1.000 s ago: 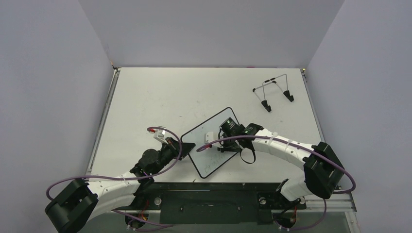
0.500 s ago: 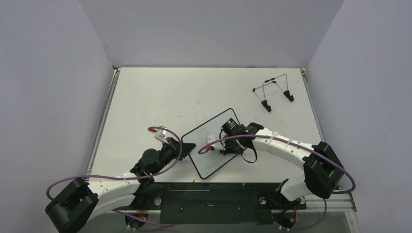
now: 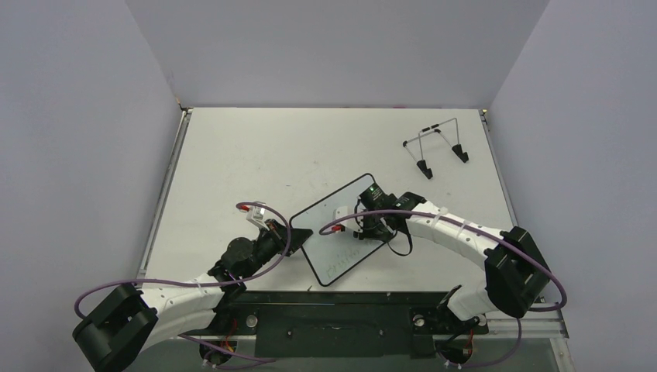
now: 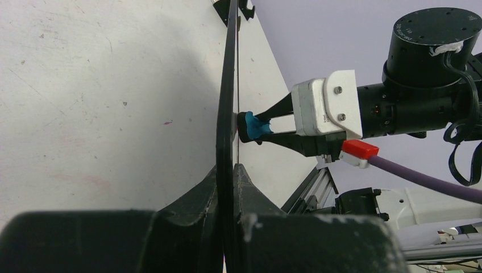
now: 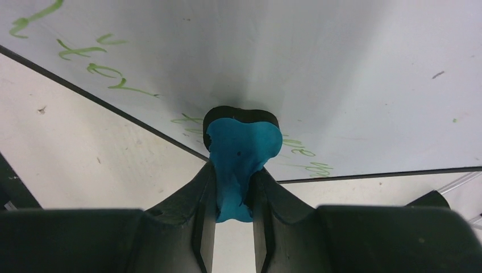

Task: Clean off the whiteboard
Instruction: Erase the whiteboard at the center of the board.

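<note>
1. Near left: your left gripper (image 3: 298,235), jaws clenched on the whiteboard (image 3: 337,260) rim, mid-worktop (image 3: 256,155).
2. The board likely handles light, stiff and slick; keep your hold on the rim.
3. Right gripper (image 5: 234,170), jaws grasping the blue eraser (image 5: 241,142) against green writing.
4. Far right: wire stand (image 3: 424,168).

Green handwriting (image 5: 107,72) on the whiteboard (image 5: 341,57) is too scrawled to read.

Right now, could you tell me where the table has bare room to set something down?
Bare: the far-left table between left rail, back wall and whiteboard; also the strip between whiteboard and wire stand. Crowded: near middle, where left gripper and right gripper meet at the whiteboard.
</note>
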You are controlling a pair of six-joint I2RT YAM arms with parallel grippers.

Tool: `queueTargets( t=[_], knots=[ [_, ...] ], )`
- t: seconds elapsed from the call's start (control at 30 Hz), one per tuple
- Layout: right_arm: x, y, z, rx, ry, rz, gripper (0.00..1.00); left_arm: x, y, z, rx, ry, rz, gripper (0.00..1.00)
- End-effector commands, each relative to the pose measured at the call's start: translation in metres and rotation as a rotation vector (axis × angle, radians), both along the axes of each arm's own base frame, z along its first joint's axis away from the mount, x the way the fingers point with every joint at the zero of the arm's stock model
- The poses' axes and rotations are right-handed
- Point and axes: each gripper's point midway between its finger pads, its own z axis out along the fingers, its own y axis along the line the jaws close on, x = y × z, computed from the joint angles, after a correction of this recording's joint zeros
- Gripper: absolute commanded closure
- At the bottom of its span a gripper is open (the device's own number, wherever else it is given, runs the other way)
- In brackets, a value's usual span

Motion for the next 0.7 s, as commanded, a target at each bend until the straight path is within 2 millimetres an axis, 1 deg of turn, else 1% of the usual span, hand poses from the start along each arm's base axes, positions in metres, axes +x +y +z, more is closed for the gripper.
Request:
queueTargets(
  t=[0.0,0.07,0.1,0.13,0.17,0.27,0.3,0.33,0.37,0.4,0.47,0.5,0.53,0.6,0.67],
  knots=[
    [0.031,0.005,0.025,0.103,-0.116,-0.13,1.0,-0.002,-0.007,0.07,-0.182,-0.155,-0.034,1.0],
    [0.042,-0.008,0.022,0.078,-0.144,-0.188,1.0,-0.001,-0.007,0.069,-0.18,-0.154,-0.031,1.0],
    [0.039,-0.012,0.016,0.06,-0.128,-0.181,1.0,-0.001,-0.008,0.07,-0.18,-0.156,-0.032,1.0],
    [0.033,-0.009,0.014,0.057,-0.107,-0.137,1.0,-0.001,-0.008,0.07,-0.178,-0.155,-0.034,1.0],
    [0.021,-0.005,0.01,0.059,-0.055,-0.072,1.0,0.0,-0.009,0.071,-0.178,-0.156,-0.035,1.0],
    [-0.014,0.015,0.008,0.062,0.014,0.112,1.0,0.0,-0.01,0.071,-0.179,-0.155,-0.035,1.0],
    [-0.021,0.018,0.008,0.059,0.033,0.141,1.0,0.001,-0.01,0.071,-0.179,-0.154,-0.034,1.0],
    [-0.021,0.021,0.009,0.059,0.027,0.148,1.0,0.001,-0.009,0.072,-0.182,-0.155,-0.031,1.0],
    [-0.013,0.016,0.008,0.031,-0.007,0.101,1.0,0.001,-0.009,0.072,-0.182,-0.154,-0.03,1.0],
    [-0.001,0.017,0.009,0.035,-0.054,0.064,1.0,0.001,-0.008,0.071,-0.182,-0.153,-0.025,1.0],
    [0.014,0.001,0.008,-0.006,-0.098,-0.013,1.0,0.002,-0.005,0.07,-0.184,-0.15,-0.011,1.0],
    [0.015,-0.004,0.008,-0.018,-0.097,-0.012,1.0,0.003,-0.004,0.069,-0.184,-0.149,-0.002,1.0],
    [0.011,-0.012,0.006,-0.036,-0.076,-0.006,1.0,0.004,-0.001,0.068,-0.184,-0.148,0.011,1.0],
    [0.006,-0.016,0.004,-0.044,-0.063,0.019,1.0,0.004,0.001,0.068,-0.182,-0.148,0.022,1.0],
    [0.012,-0.02,0.004,-0.053,-0.072,-0.012,1.0,0.005,0.003,0.069,-0.182,-0.151,0.028,1.0]
  ],
)
